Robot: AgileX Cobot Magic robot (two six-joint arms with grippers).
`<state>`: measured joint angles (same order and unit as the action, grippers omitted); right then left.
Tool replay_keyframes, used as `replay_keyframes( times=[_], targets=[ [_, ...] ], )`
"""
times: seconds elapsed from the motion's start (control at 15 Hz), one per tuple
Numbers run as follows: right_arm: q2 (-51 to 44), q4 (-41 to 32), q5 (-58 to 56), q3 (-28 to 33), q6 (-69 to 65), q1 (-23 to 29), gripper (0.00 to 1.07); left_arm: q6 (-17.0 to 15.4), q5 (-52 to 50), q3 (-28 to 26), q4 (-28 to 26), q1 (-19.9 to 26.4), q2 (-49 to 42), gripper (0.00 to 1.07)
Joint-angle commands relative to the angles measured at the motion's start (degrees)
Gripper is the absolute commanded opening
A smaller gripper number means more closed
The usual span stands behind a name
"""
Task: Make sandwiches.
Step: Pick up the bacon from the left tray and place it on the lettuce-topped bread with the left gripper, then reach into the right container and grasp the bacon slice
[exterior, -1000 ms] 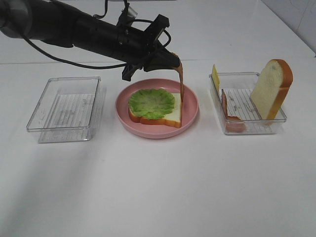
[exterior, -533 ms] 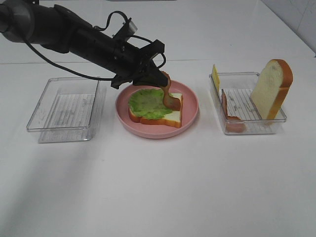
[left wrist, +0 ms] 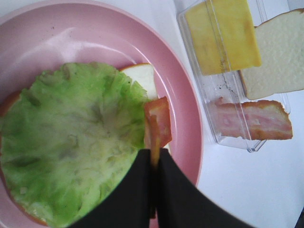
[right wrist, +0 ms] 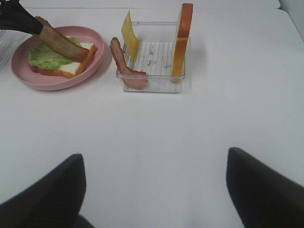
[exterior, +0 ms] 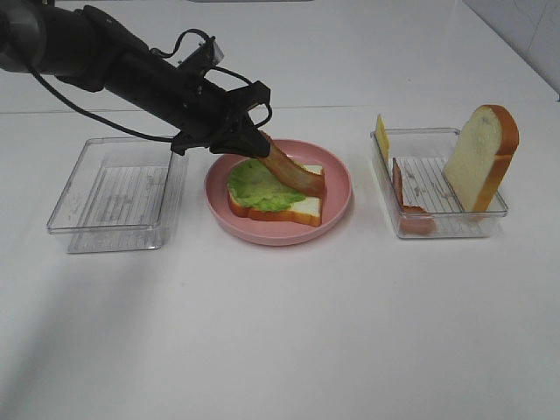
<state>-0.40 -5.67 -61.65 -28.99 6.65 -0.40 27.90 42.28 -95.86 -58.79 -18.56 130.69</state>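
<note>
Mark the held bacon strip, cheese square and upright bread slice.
held bacon strip (exterior: 295,173): exterior high view, mid-length.
cheese square (left wrist: 222,35): left wrist view, face centre.
upright bread slice (exterior: 472,159): exterior high view, white face.

We see a pink round plate on the white bench. One clear ribbed plastic tray sits near the plate's left in the high view. A second clear tray sits near its right. Neither touches it.

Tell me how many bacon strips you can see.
2. One bacon strip is held by the left tool, its free end on the bread's right edge; the other bacon strip is in the right tray. None looks hidden.
</note>
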Motion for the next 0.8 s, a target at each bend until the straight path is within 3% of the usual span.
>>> replay_keyframes(
  times=[0.07, 0.2, 0.27, 0.47, 0.6, 0.73, 0.8],
  targets=[
    [-0.6, -0.1, 0.7, 0.1, -0.3, -0.1, 0.76, -0.7, 0.0, -0.3, 0.9, -0.1, -0.1, 0.14],
    [-0.6, -0.1, 0.7, 0.1, -0.3, -0.1, 0.76, -0.7, -0.6, -0.3, 2.6, -0.1, -0.3, 0.28],
    [-0.6, -0.1, 0.7, 0.1, -0.3, -0.1, 0.76, -1.9, -1.0, -0.3, 4.6, -0.1, -0.7, 0.44],
    [-0.6, -0.1, 0.7, 0.1, -0.3, -0.1, 0.76, -5.4, -1.5, -0.3, 11.2, -0.1, -2.2, 0.66],
    [-0.6, -0.1, 0.7, 0.1, -0.3, -0.1, 0.76, -9.5, -1.0, -0.3, 19.9, -0.1, -4.6, 0.73],
    [-0.6, -0.1, 0.7, 0.1, -0.3, -0.1, 0.76, -16.0, -0.9, -0.3, 29.0, -0.1, -8.3, 0.73],
    [-0.6, -0.1, 0.7, 0.1, -0.3, -0.1, 0.76, -16.0, -0.9, -0.3, 29.0, -0.1, -8.3, 0.73]
  ],
)
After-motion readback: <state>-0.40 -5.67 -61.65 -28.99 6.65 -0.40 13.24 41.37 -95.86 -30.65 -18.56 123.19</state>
